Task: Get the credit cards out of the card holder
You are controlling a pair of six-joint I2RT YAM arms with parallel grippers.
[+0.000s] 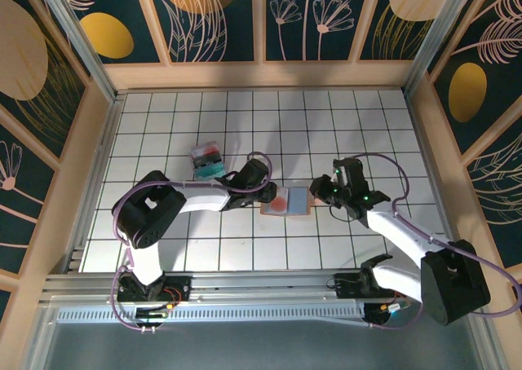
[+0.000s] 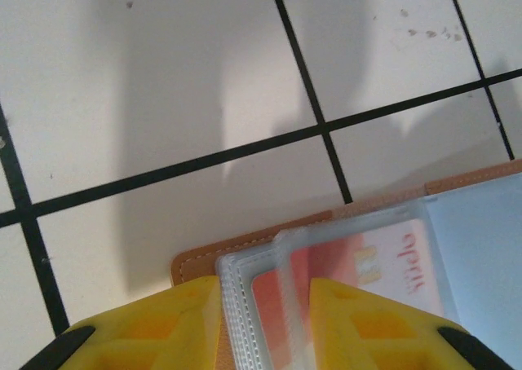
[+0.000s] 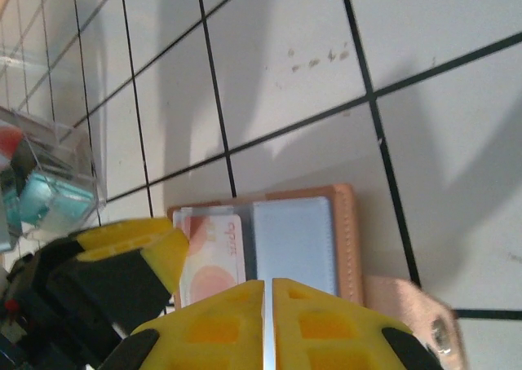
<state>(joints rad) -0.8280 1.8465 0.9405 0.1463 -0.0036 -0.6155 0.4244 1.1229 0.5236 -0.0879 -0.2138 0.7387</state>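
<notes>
The card holder (image 1: 299, 200) lies open on the tiles, with blue-grey faces and a tan border (image 2: 196, 264). Clear sleeves sit on its left half, and a red and pale pink credit card (image 1: 279, 201) (image 2: 269, 305) (image 3: 214, 256) is inside one. My left gripper (image 1: 267, 195) (image 2: 265, 292) is at the holder's left edge. Its yellow fingers are part open around the lifted edge of the clear sleeves, with the card between them. My right gripper (image 1: 320, 192) (image 3: 267, 292) is over the holder's (image 3: 294, 240) right side. Only a hairline slit separates its fingers, and I see nothing held in them.
A small clear box (image 1: 206, 160) (image 3: 41, 191) with red and teal contents stands just behind the left arm. The holder's tan strap with a snap (image 3: 416, 321) sticks out on the right. Wooden walls ring the white tiled floor (image 1: 367, 125).
</notes>
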